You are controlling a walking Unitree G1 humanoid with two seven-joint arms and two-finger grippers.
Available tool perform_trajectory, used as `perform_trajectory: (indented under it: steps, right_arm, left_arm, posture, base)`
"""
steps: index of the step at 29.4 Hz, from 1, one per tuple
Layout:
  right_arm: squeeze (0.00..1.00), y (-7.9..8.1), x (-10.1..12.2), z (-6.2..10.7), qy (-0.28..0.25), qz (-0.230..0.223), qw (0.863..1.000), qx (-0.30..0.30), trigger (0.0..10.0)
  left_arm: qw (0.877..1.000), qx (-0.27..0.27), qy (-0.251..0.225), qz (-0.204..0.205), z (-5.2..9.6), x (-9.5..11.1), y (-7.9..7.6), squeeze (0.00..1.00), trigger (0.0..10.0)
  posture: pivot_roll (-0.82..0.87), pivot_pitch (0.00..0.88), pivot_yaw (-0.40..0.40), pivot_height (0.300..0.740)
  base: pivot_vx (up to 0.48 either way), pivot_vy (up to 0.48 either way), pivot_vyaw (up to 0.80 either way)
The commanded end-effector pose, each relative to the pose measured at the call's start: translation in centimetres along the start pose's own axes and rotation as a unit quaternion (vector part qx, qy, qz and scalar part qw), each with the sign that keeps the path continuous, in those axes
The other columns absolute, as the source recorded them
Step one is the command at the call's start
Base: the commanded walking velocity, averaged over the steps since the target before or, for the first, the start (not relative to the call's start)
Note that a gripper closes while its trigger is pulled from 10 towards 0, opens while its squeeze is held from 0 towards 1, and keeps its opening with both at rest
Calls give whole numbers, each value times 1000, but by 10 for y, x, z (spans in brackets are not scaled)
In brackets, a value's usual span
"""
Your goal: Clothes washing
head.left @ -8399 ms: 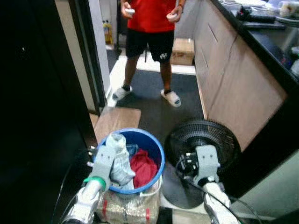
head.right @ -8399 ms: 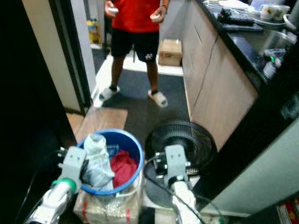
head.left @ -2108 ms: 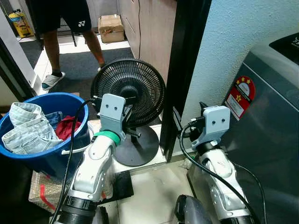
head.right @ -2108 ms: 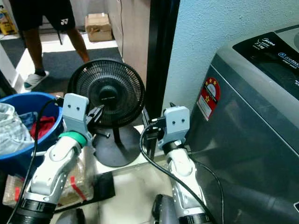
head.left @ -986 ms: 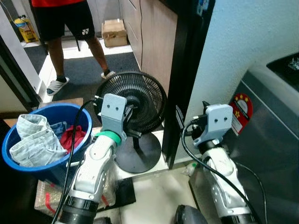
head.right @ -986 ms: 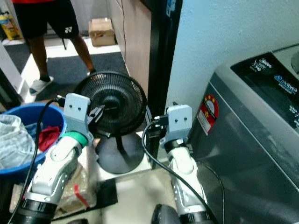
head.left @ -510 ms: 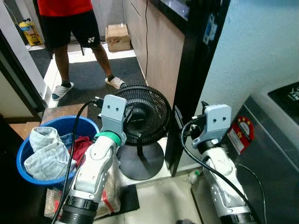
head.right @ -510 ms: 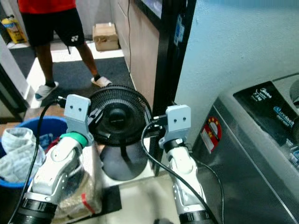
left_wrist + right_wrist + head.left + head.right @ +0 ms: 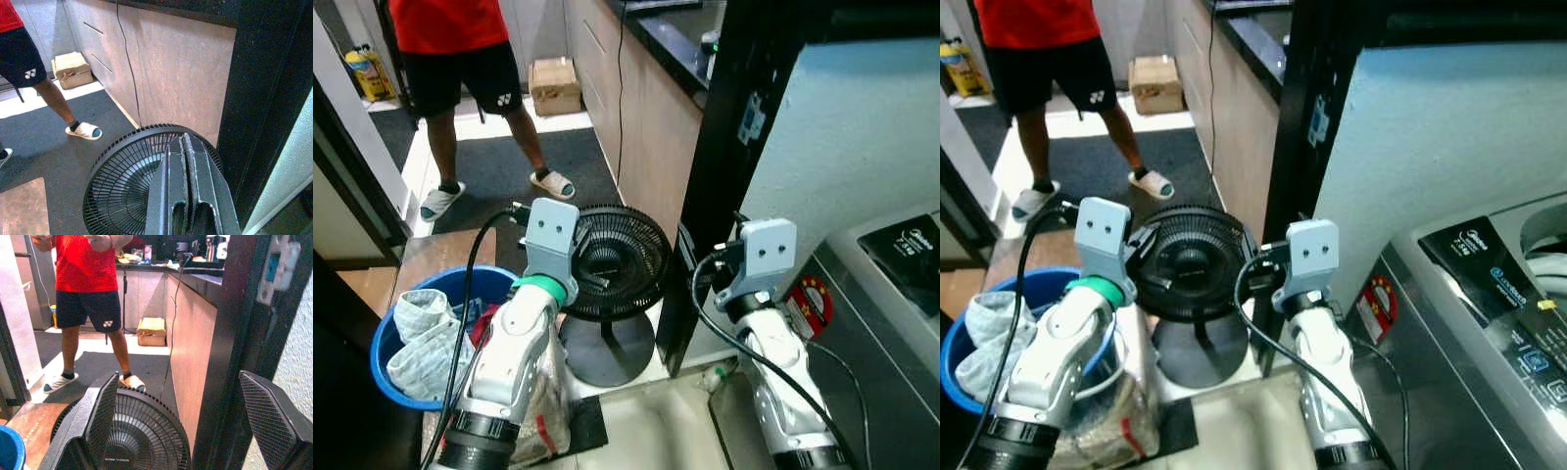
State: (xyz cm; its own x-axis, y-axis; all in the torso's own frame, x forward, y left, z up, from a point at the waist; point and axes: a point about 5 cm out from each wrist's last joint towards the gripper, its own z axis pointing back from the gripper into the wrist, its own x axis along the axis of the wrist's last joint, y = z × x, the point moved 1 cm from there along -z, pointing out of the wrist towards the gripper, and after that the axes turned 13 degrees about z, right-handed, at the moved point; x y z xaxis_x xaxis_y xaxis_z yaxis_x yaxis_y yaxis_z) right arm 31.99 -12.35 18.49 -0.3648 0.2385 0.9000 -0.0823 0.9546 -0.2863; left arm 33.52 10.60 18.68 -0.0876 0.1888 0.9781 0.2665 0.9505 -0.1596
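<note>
Left eye view, clothes (image 9: 419,338) beside left hand (image 9: 186,147)

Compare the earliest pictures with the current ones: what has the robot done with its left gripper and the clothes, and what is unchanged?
The left gripper has moved away from the pale denim garment in the blue basket; its fingers are now shut and empty, before the black fan. The camera has turned towards the washing machine. The right gripper stays open; the clothes remain in the basket.
</note>
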Motion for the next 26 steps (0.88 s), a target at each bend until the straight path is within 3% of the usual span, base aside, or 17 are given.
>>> perform_trajectory:
  steps: [1,8,26]
  right_arm:
    - [0,2,-3,2,6,-2,1000,3,10000]
    - [0,2,-4,2,11,-2,1000,1,10000]
    - [0,10,-25,11,49,6,999,16,10000]
  left_arm:
    - [1000,1,13,1,1,-7,0,0,10000]
    - [1000,4,12,4,0,-7,1,0,10000]
    - [999,23,26,12,1,-15,9,0,10000]
  posture:
    - [22,0,45,720]
    - [23,0,44,740]
    - [21,0,41,740]
  base:
    - [0,0,0]
    - [0,0,0]
    - [0,0,0]
